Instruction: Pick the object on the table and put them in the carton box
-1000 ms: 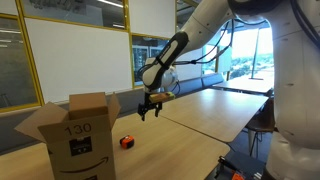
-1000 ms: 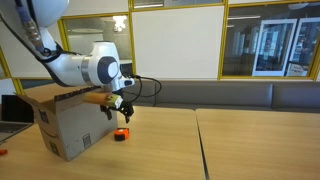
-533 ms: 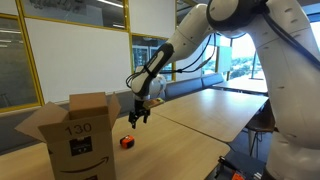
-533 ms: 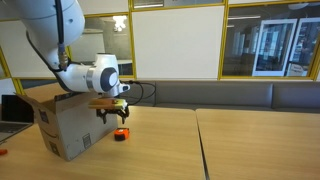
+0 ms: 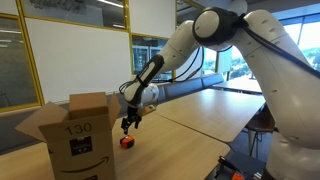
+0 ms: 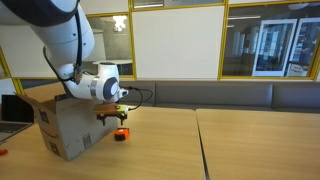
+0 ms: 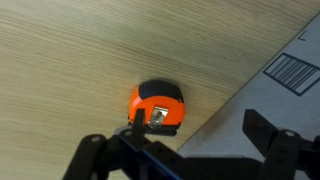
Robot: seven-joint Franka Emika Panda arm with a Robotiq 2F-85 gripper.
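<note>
A small orange-and-black tape measure (image 5: 126,142) (image 6: 120,134) lies on the wooden table, right beside the carton box (image 5: 80,135) (image 6: 58,125). My gripper (image 5: 127,125) (image 6: 113,120) hangs just above it, open, with nothing between its fingers. In the wrist view the tape measure (image 7: 157,106) lies flat with its metal clip up, near the left finger of the gripper (image 7: 176,142). The box wall with a barcode label (image 7: 291,71) fills the right corner. The box's top flaps stand open.
Long wooden tables (image 5: 215,110) (image 6: 250,145) stretch away from the box. Glass partitions and a bench line the back. A laptop (image 6: 12,108) sits behind the box.
The arm has swung toward the box and come down, so the open gripper now hangs right over the tape measure. The tape measure and box have not moved.
</note>
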